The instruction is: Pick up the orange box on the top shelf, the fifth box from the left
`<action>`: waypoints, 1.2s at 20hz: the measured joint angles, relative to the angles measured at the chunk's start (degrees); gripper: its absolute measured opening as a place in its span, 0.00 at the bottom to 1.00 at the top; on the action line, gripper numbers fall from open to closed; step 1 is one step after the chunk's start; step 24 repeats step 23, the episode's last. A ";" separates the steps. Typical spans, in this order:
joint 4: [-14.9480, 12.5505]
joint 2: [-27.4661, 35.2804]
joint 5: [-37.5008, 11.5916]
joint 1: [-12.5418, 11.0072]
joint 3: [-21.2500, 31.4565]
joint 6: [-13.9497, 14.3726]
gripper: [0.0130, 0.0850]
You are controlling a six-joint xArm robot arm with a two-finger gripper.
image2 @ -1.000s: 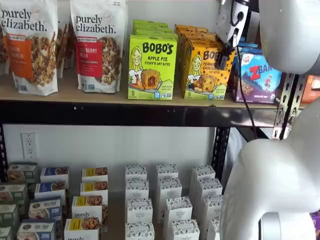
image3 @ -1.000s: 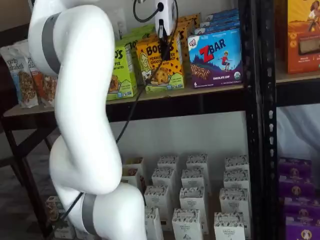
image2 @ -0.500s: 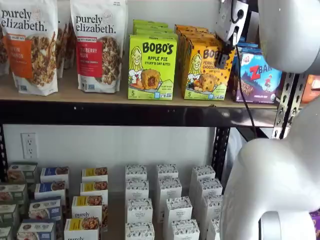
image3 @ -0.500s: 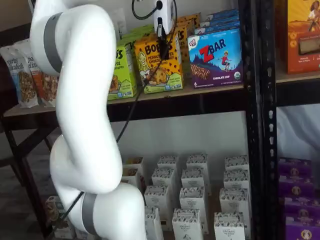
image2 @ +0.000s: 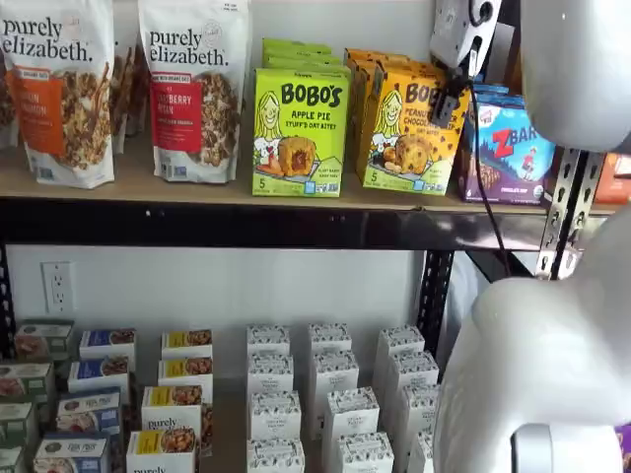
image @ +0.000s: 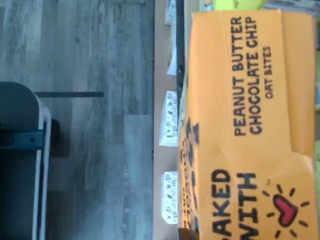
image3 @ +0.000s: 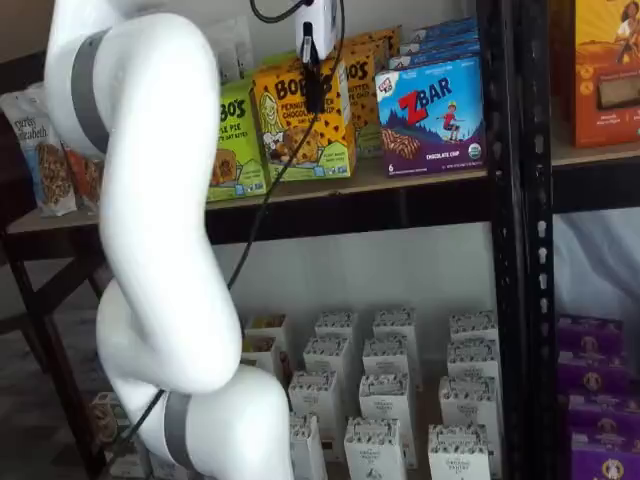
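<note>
The orange box (image2: 404, 148) reads "BOBO'S Peanut Butter Chocolate Chip". It stands tilted at the front of the top shelf (image2: 197, 223), between a lime-green box and a blue box, and shows in both shelf views (image3: 298, 140). My gripper (image2: 448, 104) comes down on its top right edge, black fingers closed on it; it also shows in a shelf view (image3: 314, 90). In the wrist view the box's orange top panel (image: 240, 100) fills most of the picture's right half, very close. The box is drawn forward of the other orange boxes (image2: 367, 67) behind it.
A lime-green Bobo's Apple Pie box (image2: 299, 128) stands just left, a ZBar box (image2: 508, 148) just right. Granola bags (image2: 192, 89) stand further left. A black upright (image3: 510, 200) stands right of the ZBar. White cartons (image2: 330, 394) fill the lower shelf. My white arm (image3: 150, 200) stands before the shelves.
The orange box has moved forward and slightly up with my gripper, away from the row behind it. It now tilts. The arm has shifted left in one shelf view.
</note>
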 joint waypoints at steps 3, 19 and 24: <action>0.58 -2.52 0.80 -0.63 2.04 -0.35 0.28; -0.69 -17.28 0.32 -3.41 16.62 -3.34 0.28; -0.66 -19.20 0.67 -3.89 18.49 -3.79 0.28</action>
